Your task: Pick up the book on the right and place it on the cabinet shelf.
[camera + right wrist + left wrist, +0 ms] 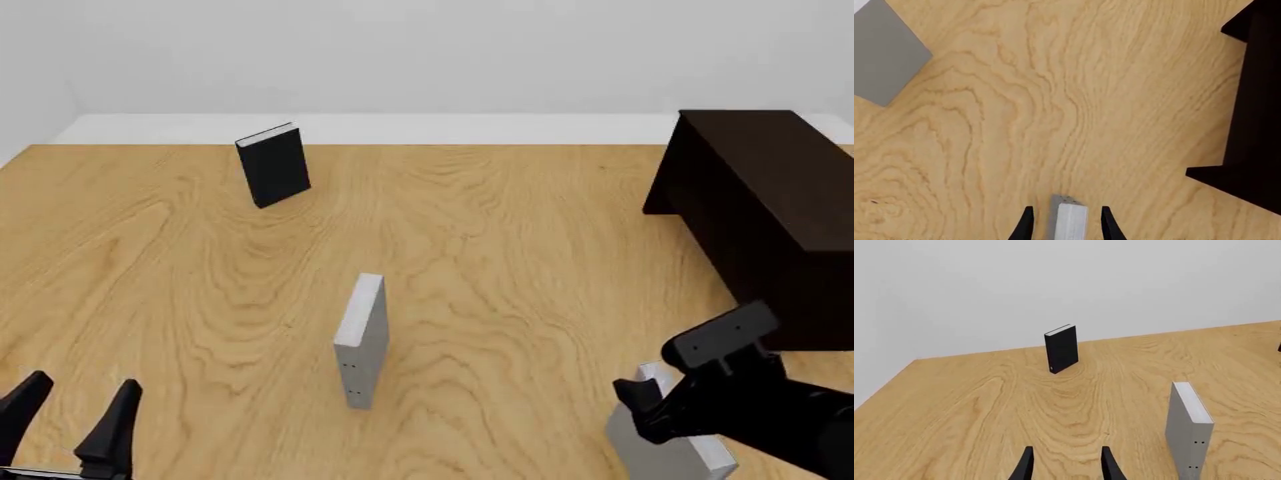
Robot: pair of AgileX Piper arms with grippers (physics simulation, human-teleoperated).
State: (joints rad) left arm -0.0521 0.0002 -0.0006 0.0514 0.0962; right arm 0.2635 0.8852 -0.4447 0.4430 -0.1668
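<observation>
The right pincer hangs low at the near right of the bench, its two dark fingers spread to either side of the top of the book; whether they press the covers or merely flank them cannot be told from these views. The left pincer sits at the near left corner, spread wide with nothing between its fingers.

The cabinet is the largest thing here, a very dark brown box at the far right of the bench; its shelf is not visible from these angles. The bench itself is light wood with strong grain, bounded by a pale wall.

The book, light grey with white page edges, stands near the front right edge, near the cabinet but apart from it, largely hidden by the right arm in the front view. A dotted grey book stands upright near the middle of the bench, spine toward the camera. A black book stands upright at the far left, well apart from the others.
</observation>
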